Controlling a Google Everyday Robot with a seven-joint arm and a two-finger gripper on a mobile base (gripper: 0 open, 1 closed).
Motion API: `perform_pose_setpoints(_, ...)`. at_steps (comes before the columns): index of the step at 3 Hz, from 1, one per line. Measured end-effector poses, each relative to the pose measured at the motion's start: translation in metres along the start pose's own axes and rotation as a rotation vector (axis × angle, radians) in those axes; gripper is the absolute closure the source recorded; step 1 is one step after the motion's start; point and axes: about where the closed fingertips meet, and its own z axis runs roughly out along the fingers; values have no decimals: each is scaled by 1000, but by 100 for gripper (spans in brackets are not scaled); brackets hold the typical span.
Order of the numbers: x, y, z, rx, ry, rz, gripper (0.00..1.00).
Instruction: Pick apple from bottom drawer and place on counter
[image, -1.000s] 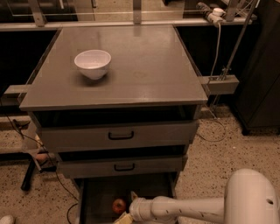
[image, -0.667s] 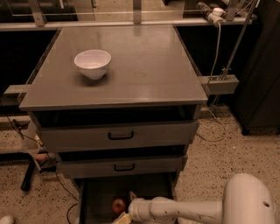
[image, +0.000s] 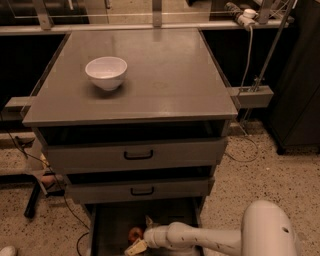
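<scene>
The small red-orange apple (image: 135, 233) lies on the dark floor of the open bottom drawer (image: 106, 227), at the bottom of the camera view. My gripper (image: 141, 235) is low inside that drawer, right beside the apple and to its right, at the end of the white arm that reaches in from the lower right. One pale finger (image: 136, 247) shows below the apple and another above it. The grey counter (image: 165, 75) on top of the cabinet carries only a bowl.
A white bowl (image: 106, 72) stands on the counter's left side. Two upper drawers with black handles (image: 138, 155) are slightly pulled out above the bottom drawer. Cables lie on the speckled floor to the left and right. A dark cabinet stands at the right.
The arm has shifted slightly; the gripper stays at the apple in the bottom drawer. The apple has not moved.
</scene>
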Motion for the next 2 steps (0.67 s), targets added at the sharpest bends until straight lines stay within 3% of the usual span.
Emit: perform_pose_setpoints(2,5,-10,21,-4,-18,2,0)
